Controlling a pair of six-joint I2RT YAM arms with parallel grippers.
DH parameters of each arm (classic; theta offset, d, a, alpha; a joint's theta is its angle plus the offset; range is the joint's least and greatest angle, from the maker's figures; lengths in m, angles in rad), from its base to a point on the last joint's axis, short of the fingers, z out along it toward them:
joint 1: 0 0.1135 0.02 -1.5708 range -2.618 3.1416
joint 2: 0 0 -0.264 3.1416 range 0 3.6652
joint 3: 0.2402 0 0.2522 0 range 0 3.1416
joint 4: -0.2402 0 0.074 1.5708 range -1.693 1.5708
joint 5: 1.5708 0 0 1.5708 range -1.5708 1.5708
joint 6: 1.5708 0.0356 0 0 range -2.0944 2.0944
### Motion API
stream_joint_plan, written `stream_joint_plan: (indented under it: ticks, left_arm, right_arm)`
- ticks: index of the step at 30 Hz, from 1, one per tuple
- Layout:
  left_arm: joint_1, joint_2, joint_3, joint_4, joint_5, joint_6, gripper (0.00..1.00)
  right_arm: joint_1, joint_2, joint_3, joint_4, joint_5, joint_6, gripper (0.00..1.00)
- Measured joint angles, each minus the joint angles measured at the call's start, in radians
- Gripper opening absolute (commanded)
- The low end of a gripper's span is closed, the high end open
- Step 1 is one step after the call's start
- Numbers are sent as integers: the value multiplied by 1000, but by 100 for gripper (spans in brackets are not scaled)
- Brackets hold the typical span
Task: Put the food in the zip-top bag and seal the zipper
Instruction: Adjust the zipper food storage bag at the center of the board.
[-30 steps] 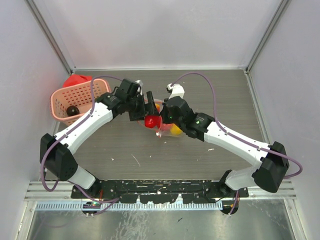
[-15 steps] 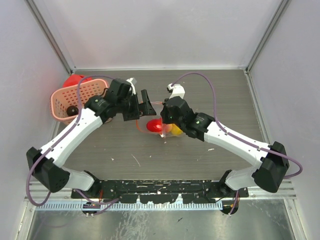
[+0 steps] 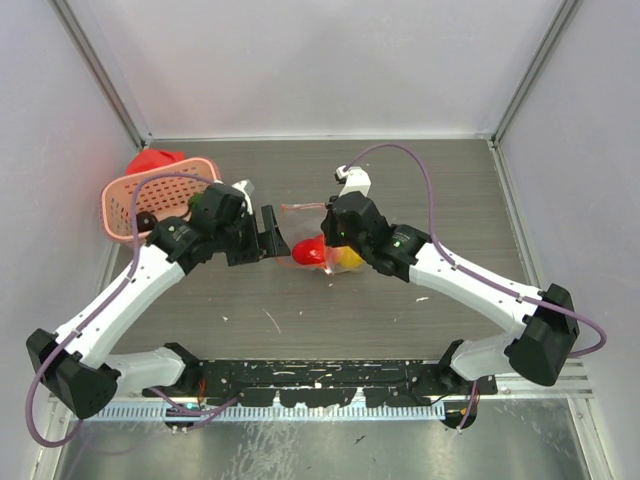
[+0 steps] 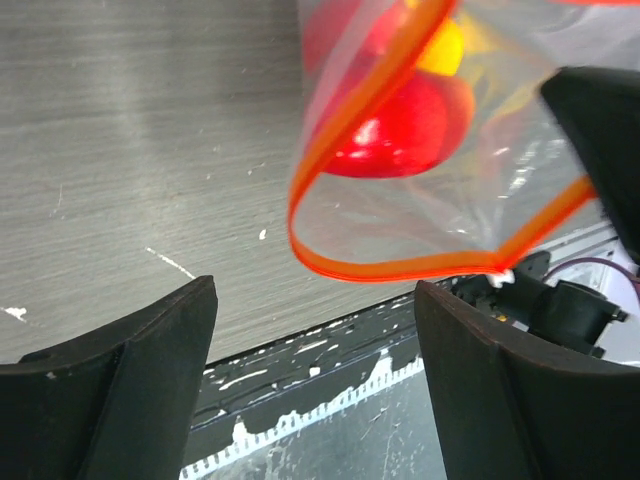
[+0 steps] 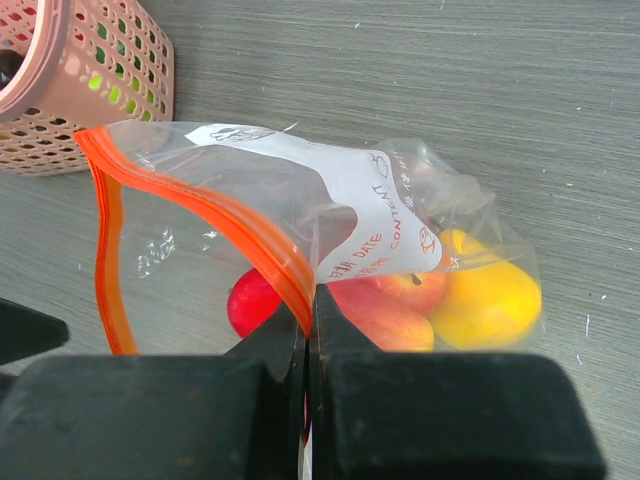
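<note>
At the centre of the grey wood-grain bench, a small clear, crinkly zip-top bag is seen lying with its mouth gaping toward the left arm. Its thin red-orange zipper strip is unsealed and bowed into an open loop. Three toy pieces of food can be made out inside: a glossy red fruit, a red-orange peach-like one and a yellow one. The bag's upper lip is pinched at the zipper strip by the right jaws, which are clenched on the plastic so that the mouth is held raised. The left jaws are spread wide and released, with nothing between them, just outside the opening. Near the bench's left edge, a pink lattice plastic basket is set well apart from the bag. What looks like a dark round piece is glimpsed in it, and something green shows through the lattice. A red object behind the basket cannot be identified. The loading is judged partly done, with any remaining pieces to be bagged and the zipper yet to be pressed shut.
</note>
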Motion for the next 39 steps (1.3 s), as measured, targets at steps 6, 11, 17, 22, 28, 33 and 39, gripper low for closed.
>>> stream_joint_plan:
  ticks: [6, 11, 17, 22, 28, 33, 39]
  left_arm:
    - [0, 40, -71, 30, 5, -25, 66]
    - [0, 61, -95, 98, 11, -49, 54]
    - [0, 67, -102, 163, 15, -69, 7]
    - [-1, 67, -96, 170, 34, -80, 0]
    - [-1, 67, 6, 139, 91, -82, 0]
    - [-1, 66, 122, 118, 159, -77, 0]
    - [-1, 88, 171, 59, 188, -51, 0]
  right_arm:
    - [0, 0, 13, 0, 0, 0, 2]
    - [0, 0, 14, -1, 2, 0, 2]
    - [0, 0, 14, -7, 2, 0, 2]
    - [0, 0, 29, -42, 12, 0, 2]
    - [0, 1, 111, -150, 53, -19, 3]
    - [0, 27, 227, -266, 90, -48, 4]
    - [-14, 92, 295, -393, 104, -74, 4]
